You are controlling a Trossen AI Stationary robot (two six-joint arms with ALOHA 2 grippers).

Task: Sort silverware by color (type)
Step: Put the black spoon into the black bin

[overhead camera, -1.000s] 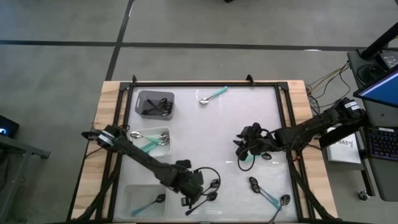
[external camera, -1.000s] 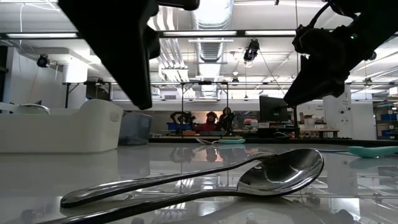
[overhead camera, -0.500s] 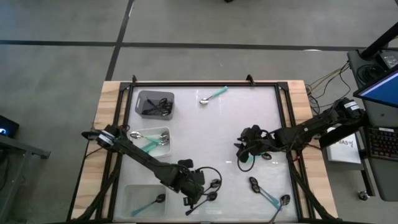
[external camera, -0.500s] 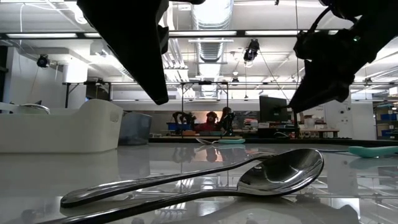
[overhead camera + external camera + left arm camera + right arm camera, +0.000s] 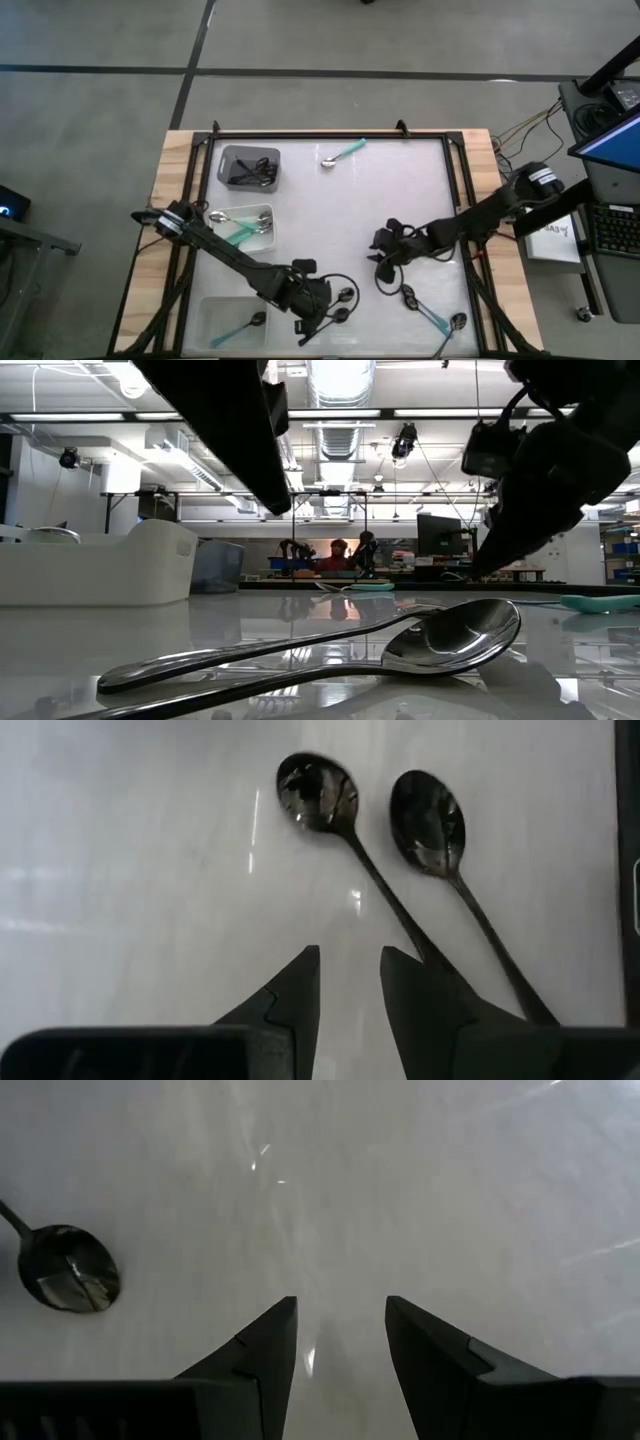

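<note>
Black spoons [image 5: 318, 795], paired at lower centre: left gripper [image 5: 348, 982] hovering spread, empty; narrow gap risking nudging both.

The left arm reaches from the left side of the table toward its near edge, stretched long and low, with the wrist bent down near the middle. The left gripper [image 5: 318, 310] points at the surface, its two dark fingers [image 5: 292, 1002] parted by a narrow gap and holding nothing.

The right arm comes in from the right side and extends toward the centre, its wrist angled down. The right gripper [image 5: 382, 262] hangs just above the surface, its fingers [image 5: 262, 1350] spread with a clear gap between them, empty.
</note>
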